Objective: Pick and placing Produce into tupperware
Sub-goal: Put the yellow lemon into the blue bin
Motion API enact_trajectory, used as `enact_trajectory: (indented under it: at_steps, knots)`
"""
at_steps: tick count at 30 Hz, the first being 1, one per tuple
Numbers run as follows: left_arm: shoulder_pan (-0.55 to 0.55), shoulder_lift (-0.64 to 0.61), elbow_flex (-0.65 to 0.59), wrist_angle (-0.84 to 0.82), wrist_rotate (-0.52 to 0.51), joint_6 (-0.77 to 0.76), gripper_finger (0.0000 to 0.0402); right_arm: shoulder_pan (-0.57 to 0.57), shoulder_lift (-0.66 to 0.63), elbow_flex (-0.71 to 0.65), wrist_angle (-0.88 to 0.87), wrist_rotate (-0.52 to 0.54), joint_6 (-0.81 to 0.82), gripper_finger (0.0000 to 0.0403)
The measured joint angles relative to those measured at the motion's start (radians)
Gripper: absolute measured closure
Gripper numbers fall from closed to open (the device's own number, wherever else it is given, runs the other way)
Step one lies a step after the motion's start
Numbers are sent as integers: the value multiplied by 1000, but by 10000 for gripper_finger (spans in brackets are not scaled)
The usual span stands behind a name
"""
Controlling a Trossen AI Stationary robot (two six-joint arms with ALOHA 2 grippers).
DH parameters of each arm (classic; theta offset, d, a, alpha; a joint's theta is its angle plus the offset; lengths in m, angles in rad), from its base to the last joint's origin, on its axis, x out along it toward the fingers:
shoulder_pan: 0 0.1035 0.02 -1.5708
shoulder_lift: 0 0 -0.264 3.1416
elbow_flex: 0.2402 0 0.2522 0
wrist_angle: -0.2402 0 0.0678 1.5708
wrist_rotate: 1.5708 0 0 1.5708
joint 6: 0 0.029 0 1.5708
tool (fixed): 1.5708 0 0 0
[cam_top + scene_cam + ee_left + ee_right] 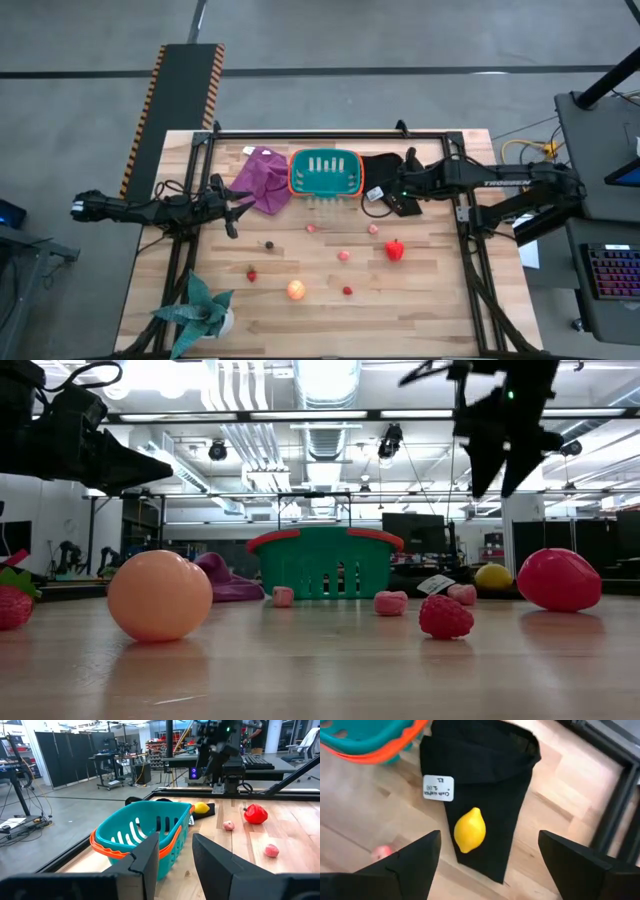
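Two dark fingers of the right gripper (pixel 487 857) hang spread wide above the lemon (pixel 469 830) on the black cloth (pixel 485 780) beside the teal container (pixel 325 172). It should descend centred, then close gently. Left gripper (pixel 175 857) waits released.

floor: grey concrete (pixel 330 35) | ceiling: bright strip lights (pixel 325 378), exposed ducts | far left: dark partition panels (pixel 75 757)

table (pixel 420 300): pale wood planks, matt
tupperware (pixel 135 832): smooth teal plastic, orange rim
lemon (pixel 469 830): smooth, slightly glossy
black cloth (pixel 485 780): matt fabric with paper tag (pixel 438 788)
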Motion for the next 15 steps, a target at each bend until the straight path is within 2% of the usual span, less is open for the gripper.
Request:
enact_trajectory:
  at_steps: [7, 15]
  knots:
    - [0, 1, 0, 0, -1, 0, 296, -46, -25, -180, 210, -31, -16, 70]
    - [0, 13, 0, 0, -3, 0, 296, -73, -17, -312, 404, -50, -35, 82]
